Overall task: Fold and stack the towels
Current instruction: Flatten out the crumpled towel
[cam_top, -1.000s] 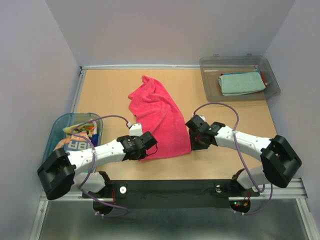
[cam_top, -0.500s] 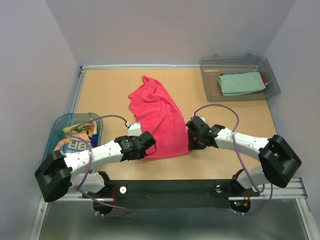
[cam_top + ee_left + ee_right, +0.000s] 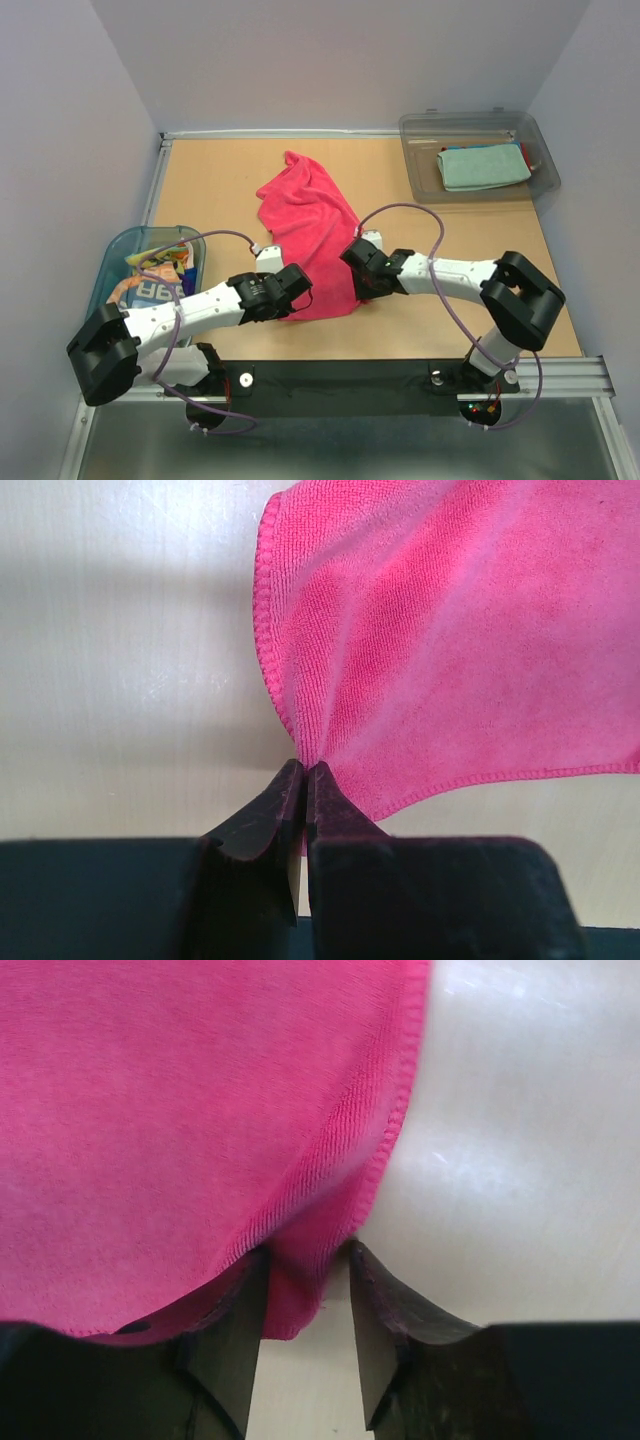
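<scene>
Tabletop (image 3: 220, 190): left hand (image 3: 305, 780) pinches towel (image 3: 460, 640), right hand (image 3: 307, 1250) is open at its edge.

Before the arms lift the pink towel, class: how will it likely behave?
Probably floppy: the pink towel lies rumpled and puckers where the left gripper pinches its corner. Likely light, being thin cloth. Its nap should resist slipping.

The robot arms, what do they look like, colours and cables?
Both the left arm and right arm have white links with bulky black joints. A purple cable loops along each. The left gripper and right gripper have black, tapered fingers.
</scene>
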`<action>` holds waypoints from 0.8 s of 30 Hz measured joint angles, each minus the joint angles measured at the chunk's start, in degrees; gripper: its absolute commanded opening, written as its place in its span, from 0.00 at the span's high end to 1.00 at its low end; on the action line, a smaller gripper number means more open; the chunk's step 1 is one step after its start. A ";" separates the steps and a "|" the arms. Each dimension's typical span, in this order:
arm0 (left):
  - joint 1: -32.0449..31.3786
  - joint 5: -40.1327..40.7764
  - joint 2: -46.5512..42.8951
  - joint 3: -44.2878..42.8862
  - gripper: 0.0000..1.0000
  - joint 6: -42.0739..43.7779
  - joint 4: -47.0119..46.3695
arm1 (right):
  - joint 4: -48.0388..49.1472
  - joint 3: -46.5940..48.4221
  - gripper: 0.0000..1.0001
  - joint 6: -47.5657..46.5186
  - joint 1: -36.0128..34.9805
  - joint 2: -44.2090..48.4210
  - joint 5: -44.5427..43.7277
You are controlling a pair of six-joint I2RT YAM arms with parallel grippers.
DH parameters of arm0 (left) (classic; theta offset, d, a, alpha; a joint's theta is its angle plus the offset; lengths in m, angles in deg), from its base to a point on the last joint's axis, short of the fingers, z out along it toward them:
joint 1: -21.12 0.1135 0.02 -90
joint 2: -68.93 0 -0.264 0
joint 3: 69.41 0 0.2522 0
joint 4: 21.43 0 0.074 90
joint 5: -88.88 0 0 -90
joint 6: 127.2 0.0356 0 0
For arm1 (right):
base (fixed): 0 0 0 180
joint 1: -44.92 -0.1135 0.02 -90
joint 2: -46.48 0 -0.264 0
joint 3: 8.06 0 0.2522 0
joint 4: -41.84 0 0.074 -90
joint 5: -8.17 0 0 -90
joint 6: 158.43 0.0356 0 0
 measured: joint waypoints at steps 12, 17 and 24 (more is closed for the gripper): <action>-0.07 0.24 -1.99 0.00 0.92 -0.81 1.14 | -0.90 7.04 0.57 0.42 -5.07 -6.54 -5.84; -0.07 0.57 -2.43 0.02 0.94 -1.25 1.33 | -0.76 3.04 0.79 1.11 -4.81 -3.02 -7.26; -0.09 0.42 -2.91 1.75 1.00 -1.68 -0.26 | -2.45 -1.62 0.99 1.88 -2.21 1.88 -7.17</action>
